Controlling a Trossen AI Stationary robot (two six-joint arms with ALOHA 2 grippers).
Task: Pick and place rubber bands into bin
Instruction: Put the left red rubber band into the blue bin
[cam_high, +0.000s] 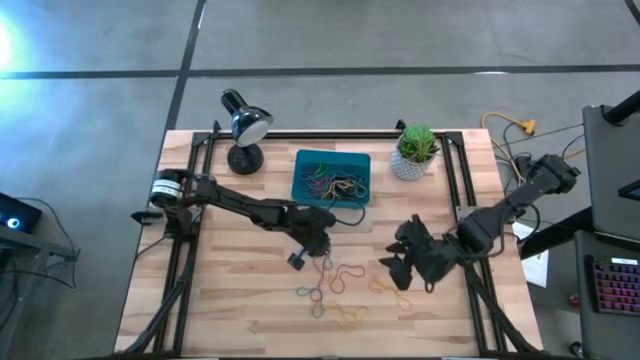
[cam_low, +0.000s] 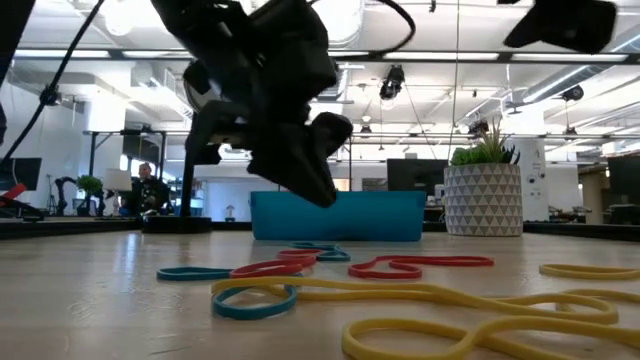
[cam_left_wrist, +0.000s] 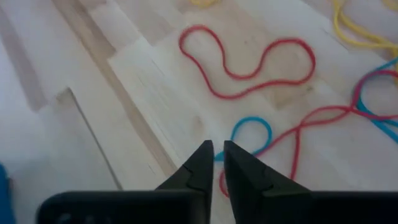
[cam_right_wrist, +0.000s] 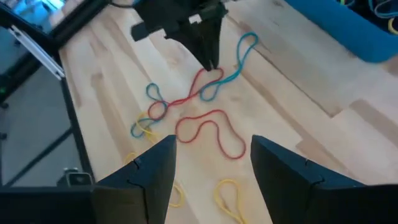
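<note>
My left gripper (cam_high: 318, 252) hangs point-down just above the pale wooden worktop (cam_high: 230, 290), near its middle and a little in front of the shallow teal-blue plastic bin (cam_high: 333, 176). Its two dark fingers (cam_left_wrist: 200, 171) stand almost together with only a thin slit between them, and nothing is pinched there. Their tips hover over a cluster of thin loose rubber bands (cam_high: 330, 285): a small blue loop (cam_left_wrist: 252, 134) lies right under the tips, a long red band (cam_left_wrist: 245, 62) curls just beyond it, and yellow ones (cam_low: 430, 310) lie farther toward the front edge. The bin already holds a tangle of mixed-colour bands. My right gripper (cam_high: 400, 262) is moving high over the worktop on my right side of the same cluster, its fingers (cam_right_wrist: 146, 177) spread wide and empty. At the back of the worktop a black desk lamp (cam_high: 243, 128) stands beside the bin on one side, and a white patterned pot with a green plant (cam_high: 414, 152) on the other.
</note>
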